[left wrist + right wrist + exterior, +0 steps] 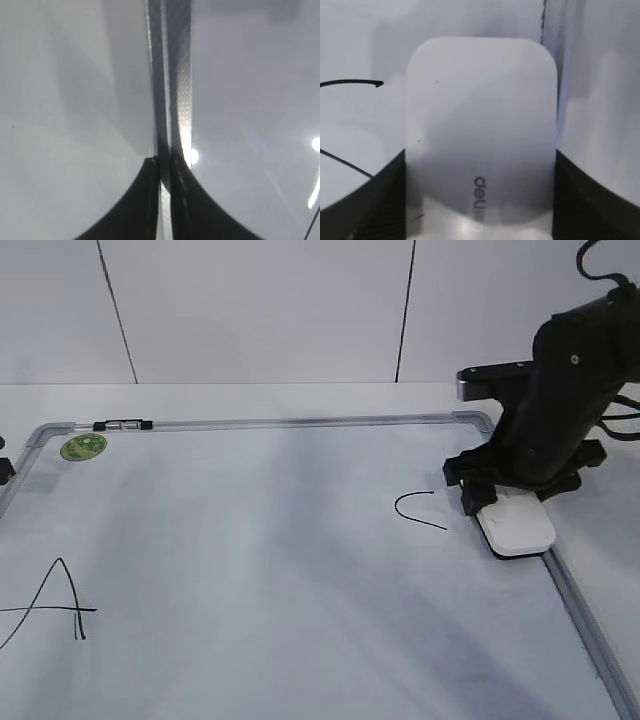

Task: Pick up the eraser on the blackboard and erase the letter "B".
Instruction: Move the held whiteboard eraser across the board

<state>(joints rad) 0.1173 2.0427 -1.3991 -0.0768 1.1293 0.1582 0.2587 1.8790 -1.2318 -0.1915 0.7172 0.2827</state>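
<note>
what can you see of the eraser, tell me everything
The eraser is a glossy white plastic block with rounded corners and small grey lettering on its top near the end under the arm. It is held in the right gripper over the whiteboard's right frame, just right of the letter C. The right tool straddles it, one black finger along each long side, gripping it. Its far end sticks out past the fingers.
</note>
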